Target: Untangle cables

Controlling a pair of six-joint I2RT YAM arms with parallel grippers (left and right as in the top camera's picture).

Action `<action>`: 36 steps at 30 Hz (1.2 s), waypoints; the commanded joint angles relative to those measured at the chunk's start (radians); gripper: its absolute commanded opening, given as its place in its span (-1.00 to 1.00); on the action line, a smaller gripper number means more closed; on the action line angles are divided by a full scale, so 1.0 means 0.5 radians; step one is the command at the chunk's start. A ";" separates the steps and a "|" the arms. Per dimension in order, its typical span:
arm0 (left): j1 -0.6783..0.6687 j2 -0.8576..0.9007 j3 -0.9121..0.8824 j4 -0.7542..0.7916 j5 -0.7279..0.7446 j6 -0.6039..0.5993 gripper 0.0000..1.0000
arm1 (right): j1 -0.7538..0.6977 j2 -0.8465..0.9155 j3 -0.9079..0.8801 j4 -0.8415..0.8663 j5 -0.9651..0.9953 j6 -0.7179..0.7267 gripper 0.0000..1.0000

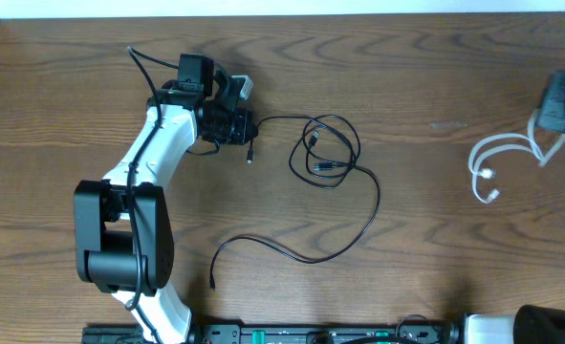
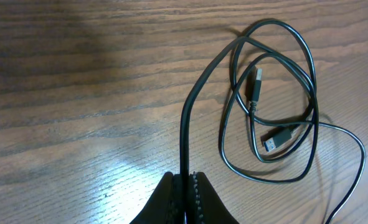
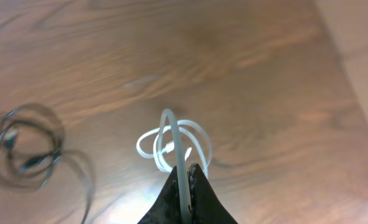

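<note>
Trailing from its loose plug end near the robot's base, the long thin black cord (image 2: 184,137) curves right and away across the brown wooden table (image 1: 435,268) into a loose coil at centre. It then runs left into the left gripper (image 2: 185,178), whose jaws are pinched on it. Far right, well apart, the right gripper (image 3: 184,172) clamps the short white cord (image 3: 177,146), which hangs looped beneath it.

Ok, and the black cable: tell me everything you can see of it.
The black cable is a thin, glossy cord on the wooden table. One stretch runs into the shut left gripper, pinched between its fingers. Past that it lies in loose overlapping loops, with two small metal-tipped plugs inside them. A long tail curves away from the loops to a free end nearer the robot.
</note>
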State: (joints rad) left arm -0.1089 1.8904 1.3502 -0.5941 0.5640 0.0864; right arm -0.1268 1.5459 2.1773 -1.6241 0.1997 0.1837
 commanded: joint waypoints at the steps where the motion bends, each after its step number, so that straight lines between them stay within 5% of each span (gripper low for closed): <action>1: -0.011 -0.034 -0.019 0.027 0.025 0.036 -0.85 | -0.285 -0.002 0.011 0.008 0.068 0.043 -0.98; 16: -0.011 -0.034 -0.019 0.063 0.026 -0.012 -0.85 | -1.234 0.193 0.011 0.224 0.137 0.314 -0.98; 36: -0.011 -0.034 -0.019 0.413 0.256 -0.185 -0.85 | -1.537 0.772 -0.014 0.413 0.299 0.741 -0.98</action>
State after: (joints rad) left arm -0.1123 1.8904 1.3487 -0.3985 0.6529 0.0208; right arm -0.8639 1.9274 2.1754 -1.4128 0.2810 0.5014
